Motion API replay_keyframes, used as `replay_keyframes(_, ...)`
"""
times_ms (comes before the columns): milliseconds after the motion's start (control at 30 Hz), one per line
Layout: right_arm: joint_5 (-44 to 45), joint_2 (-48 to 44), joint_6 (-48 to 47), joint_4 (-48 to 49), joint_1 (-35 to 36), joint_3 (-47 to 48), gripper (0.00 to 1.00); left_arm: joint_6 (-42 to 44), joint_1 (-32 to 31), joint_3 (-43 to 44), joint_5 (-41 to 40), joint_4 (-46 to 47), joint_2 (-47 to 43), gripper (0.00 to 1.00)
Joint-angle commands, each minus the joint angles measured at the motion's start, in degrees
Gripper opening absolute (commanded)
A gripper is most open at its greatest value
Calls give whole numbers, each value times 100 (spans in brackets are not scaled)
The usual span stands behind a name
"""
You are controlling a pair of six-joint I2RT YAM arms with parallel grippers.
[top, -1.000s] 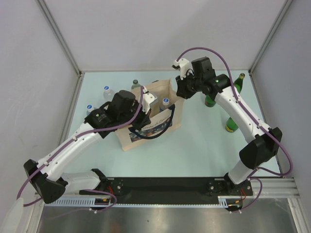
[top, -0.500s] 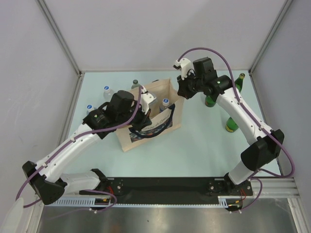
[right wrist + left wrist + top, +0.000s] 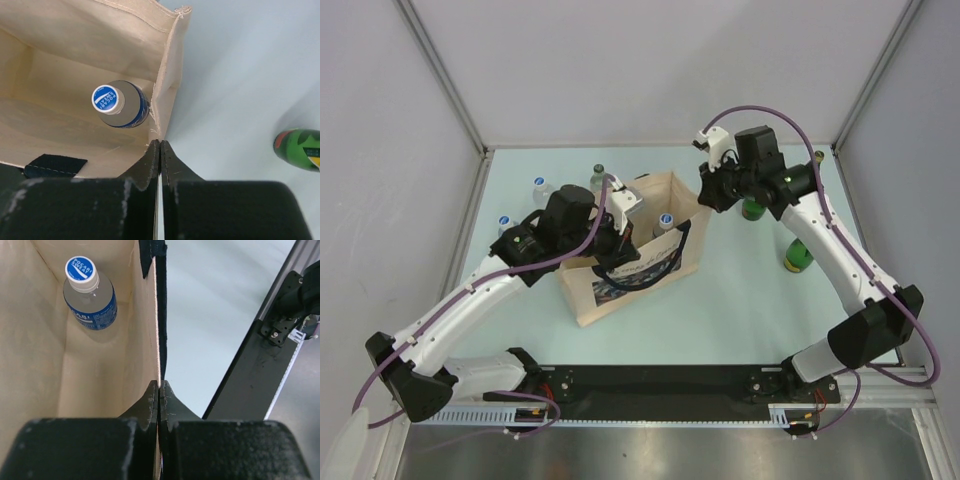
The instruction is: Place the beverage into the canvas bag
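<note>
Clamping the canvas bag (image 3: 582,300) rim, the right gripper (image 3: 160,144) is tugging it wider — the left gripper (image 3: 159,386) is still pinching opposite. Room is opening around the bottle (image 3: 120,105) just beyond both fingertips (image 3: 149,162)

A pale green table (image 3: 750,310) fills the middle of the frame, with grey walls (image 3: 650,70) behind and on both sides. At upper left stand a clear bottle (image 3: 539,187), a second clear bottle (image 3: 505,224) lower left of it, and a third clear bottle (image 3: 599,174) to its right. At right are a green bottle (image 3: 798,257) and, above it, a partly hidden second green bottle (image 3: 753,209). A black rail (image 3: 660,380) runs along the bottom.
</note>
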Motion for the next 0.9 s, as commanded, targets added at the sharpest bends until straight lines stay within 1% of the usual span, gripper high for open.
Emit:
replay_keyframes(0,78,-544,-204,13,-179,-220,0,-282,-76,145,635,461,-331,0)
replay_keyframes(200,-151,-904,-239,-48,-311,-502,0,-484,-269,-172,688,620,-357,0)
replay_keyframes(300,-318,-992,-326,-92,-355,-590,0,-599,-348,-339,680,725,-419,3)
replay_keyframes(367,-484,-1019,-362,-145,-381,-625,0,-686,-366,-409,601,769,-480,11)
replay_keyframes(400,-555,-1045,-397,-171,-390,-634,4,-713,-366,-471,557,778,-506,14)
replay_keyframes(433,-712,-1054,-450,-232,-407,-634,9,-757,-375,-489,504,769,-576,21)
replay_keyframes(500,-880,-1072,-520,-277,-434,-625,20,-810,-366,-515,250,796,-682,29)
replay_keyframes(533,-1142,-1072,-686,-407,-460,-608,23,-827,-366,-507,179,804,-804,39)
replay_keyframes(567,-1249,-1080,-740,-444,-486,-564,30,-845,-375,-506,-48,822,-866,46)
replay_keyframes(600,-1345,-1098,-792,-487,-530,-546,34,-862,-375,-498,-146,839,-945,52)
replay_keyframes(633,-1581,-1115,-889,-610,-565,-511,37,-863,-375,-480,-242,866,-1085,60)
replay_keyframes(667,-1697,-1124,-1011,-663,-601,-432,45,-863,-366,-445,-496,875,-1148,66)
replay_keyframes(700,-1794,-1133,-1073,-707,-679,-379,49,-880,-375,-375,-637,857,-1200,71)
replay_keyframes(733,-1977,-1133,-1126,-821,-715,-327,53,-880,-366,-331,-813,857,-1314,79)
replay_keyframes(767,-2049,-1124,-1231,-874,-767,-257,60,-880,-366,-278,-954,831,-1350,83)
replay_keyframes(800,-2102,-1133,-1250,-901,-829,-125,64,-871,-357,-191,-1321,831,-1394,88)
replay_keyframes(833,-2172,-1142,-1267,-936,-951,-72,67,-880,-366,-164,-1524,822,-1481,96)
replay_keyframes(867,-2199,-1142,-1285,-953,-1031,-19,70,-871,-357,-146,-1701,813,-1517,98)
